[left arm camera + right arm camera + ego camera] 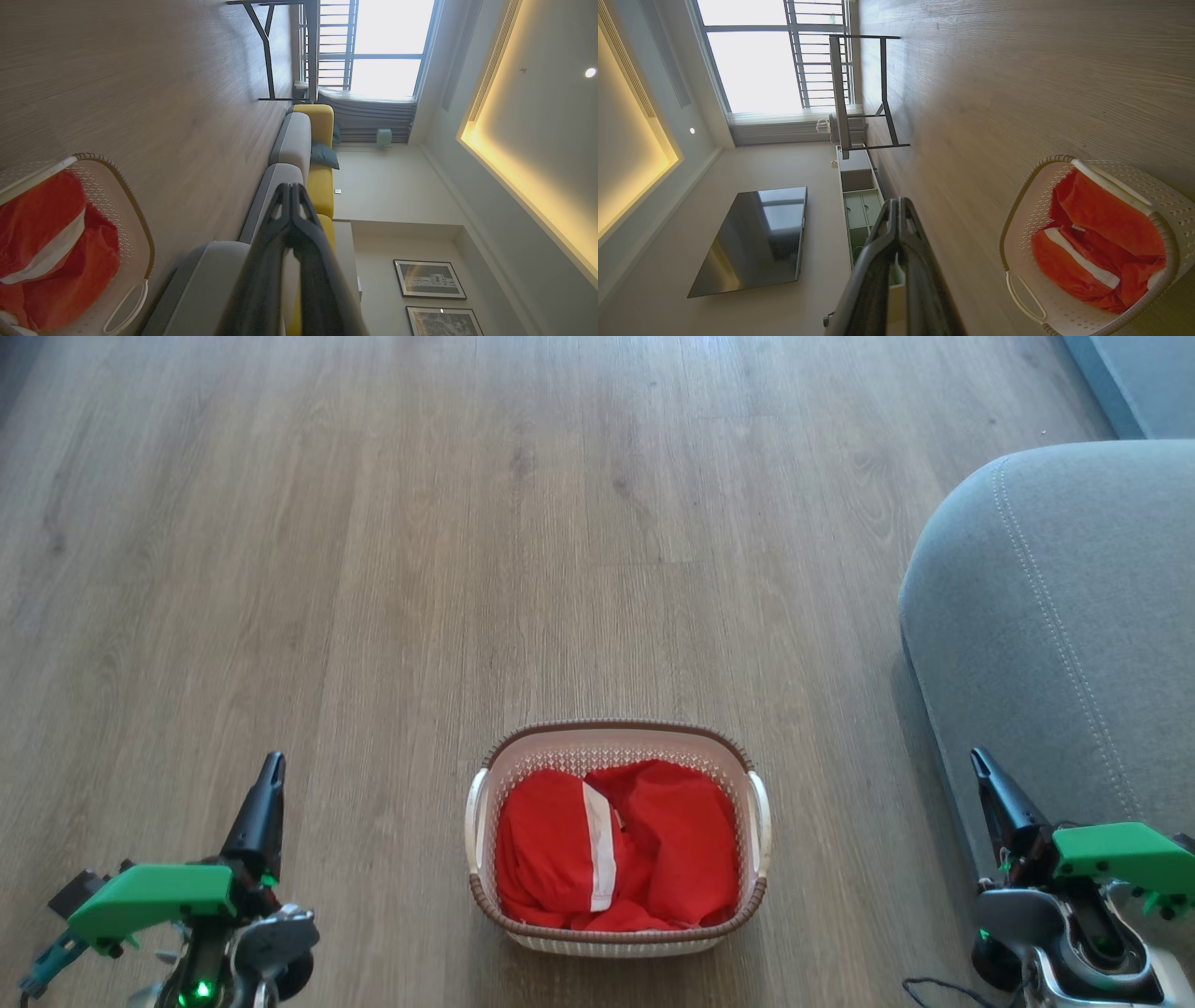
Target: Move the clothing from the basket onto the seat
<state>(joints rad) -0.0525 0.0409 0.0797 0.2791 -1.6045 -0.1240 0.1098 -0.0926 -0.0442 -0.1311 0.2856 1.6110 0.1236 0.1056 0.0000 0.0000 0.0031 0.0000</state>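
Observation:
Red clothing (616, 845) with a white stripe fills the cream perforated basket (758, 821), which stands on the wood floor at the bottom centre of the head view. The grey seat (1055, 616) lies to the basket's right. My left gripper (271, 767) is at the lower left, well left of the basket, fingers pressed together and empty. My right gripper (978, 761) is at the lower right beside the seat's edge, also shut and empty. The left wrist view shows the clothing (42, 238) in the basket (126, 219) and the shut left gripper (290, 187). The right wrist view shows the clothing (1101, 242), the basket (1022, 214) and the shut right gripper (896, 203).
Wood floor (523, 523) stretches ahead of the basket. A grey and yellow sofa (299, 144) runs along the wall. A dark-framed table (859, 93) stands near the window, and a television (756, 238) hangs over a low cabinet (859, 200).

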